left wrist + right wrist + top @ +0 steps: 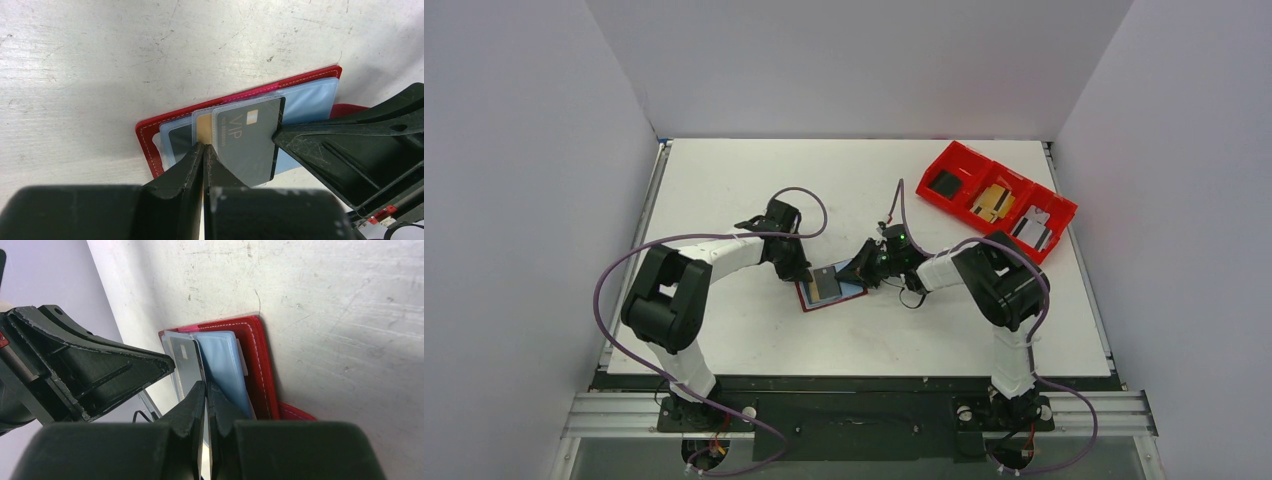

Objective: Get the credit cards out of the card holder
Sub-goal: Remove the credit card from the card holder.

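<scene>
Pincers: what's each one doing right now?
Left pincer: closed, pinching a sleeve of the card holder.
Right pincer: closed on the grey card.

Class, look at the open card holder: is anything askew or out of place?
Yes: the grey VIP card sits tilted, partly out of a clear sleeve of the card holder, its edge pinched by the right gripper.

Plain pale walls (854, 60) stood on three sides of a white worktop (724, 180). The worktop was scratched and scuffed. A metal rail (614, 415) ran along its near edge.
</scene>
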Motion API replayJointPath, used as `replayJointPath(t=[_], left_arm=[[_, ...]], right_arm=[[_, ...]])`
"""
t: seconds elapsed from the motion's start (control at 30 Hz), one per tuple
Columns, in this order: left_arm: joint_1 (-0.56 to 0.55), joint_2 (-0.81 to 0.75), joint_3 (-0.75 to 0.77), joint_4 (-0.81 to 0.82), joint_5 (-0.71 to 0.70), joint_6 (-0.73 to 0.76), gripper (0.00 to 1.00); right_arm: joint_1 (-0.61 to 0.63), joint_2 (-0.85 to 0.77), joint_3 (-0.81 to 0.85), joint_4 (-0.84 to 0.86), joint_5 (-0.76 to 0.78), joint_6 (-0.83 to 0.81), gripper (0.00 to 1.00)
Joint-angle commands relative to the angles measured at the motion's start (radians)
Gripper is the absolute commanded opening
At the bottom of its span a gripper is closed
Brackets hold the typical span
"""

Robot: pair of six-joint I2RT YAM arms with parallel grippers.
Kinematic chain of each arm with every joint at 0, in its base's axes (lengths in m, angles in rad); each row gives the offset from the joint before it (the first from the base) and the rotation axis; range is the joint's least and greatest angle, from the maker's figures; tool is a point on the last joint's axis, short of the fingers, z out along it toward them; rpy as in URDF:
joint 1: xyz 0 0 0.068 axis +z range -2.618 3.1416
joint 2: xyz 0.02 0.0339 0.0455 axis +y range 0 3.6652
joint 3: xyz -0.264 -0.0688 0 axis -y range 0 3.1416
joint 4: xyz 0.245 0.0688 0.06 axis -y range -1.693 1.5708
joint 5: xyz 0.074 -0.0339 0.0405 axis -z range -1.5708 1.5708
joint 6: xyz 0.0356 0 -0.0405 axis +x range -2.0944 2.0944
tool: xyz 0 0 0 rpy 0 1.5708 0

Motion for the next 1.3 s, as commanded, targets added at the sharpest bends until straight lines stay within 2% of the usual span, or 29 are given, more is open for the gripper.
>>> replayJointPath(t=[0.0,0.6,0.93,1.03,1.1,1.27], left_arm=[[0.002,0.078,-0.046,-0.077,-0.086,0.042,0.0],[0.002,0.077,-0.045,-0.076,-0.089,0.046,0.0],[0.001,0.085,-0.037,-0.074,-0.084,0.049,0.0],[0.0,0.089,-0.03,-0.072,-0.078,0.052,0.0],[-0.001,0.089,-0.028,-0.073,-0.078,0.053,0.0],[-0.006,0.092,-0.023,-0.072,-0.073,0.054,0.0]], right_arm=[[-0.019,-0.046,-0.008,-0.047,0.076,-0.044,0.0],[-0.032,-0.098,0.003,-0.218,0.186,-0.147,0.0],[-0.033,-0.089,0.013,-0.185,0.133,-0.142,0.0],[-0.032,-0.073,0.02,-0.155,0.086,-0.132,0.15],[-0.03,-0.065,0.024,-0.148,0.072,-0.129,0.21],[-0.02,-0.041,0.039,-0.166,0.054,-0.146,0.26]])
